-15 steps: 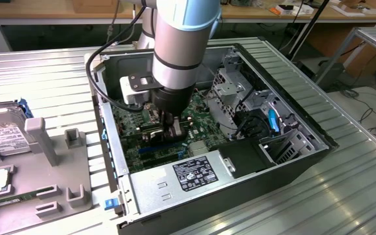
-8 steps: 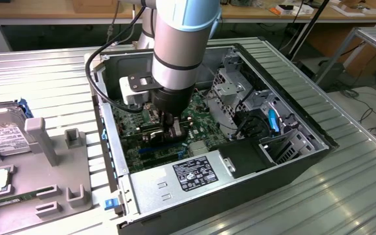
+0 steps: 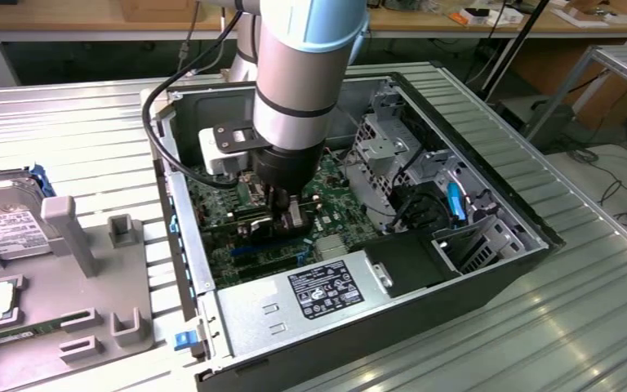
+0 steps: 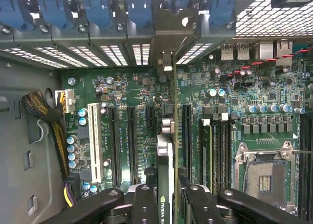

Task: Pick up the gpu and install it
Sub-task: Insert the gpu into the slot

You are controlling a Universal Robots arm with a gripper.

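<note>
The gpu (image 4: 167, 150) shows edge-on in the wrist view, a thin green card with a black and silver cooler. It stands upright over the motherboard (image 4: 127, 92), between the long black slots. Its silver end bracket (image 4: 167, 35) reaches the case's rear slot openings. Whether the card sits fully in its slot I cannot tell. My gripper (image 4: 169, 204) is shut on the card, one black finger (image 4: 145, 202) on each face. In the exterior view my gripper (image 3: 287, 216) reaches down into the open computer case (image 3: 509, 212), with the gpu (image 3: 257, 226) beneath it.
Inside the case are a silver power supply (image 3: 313, 298), a metal drive cage (image 3: 395, 143) and a bare CPU socket (image 4: 266, 172). Yellow and black cables (image 4: 46, 111) lie by the case wall. At the exterior view's left, a grey fixture (image 3: 85, 269) and a hard drive (image 3: 3, 220).
</note>
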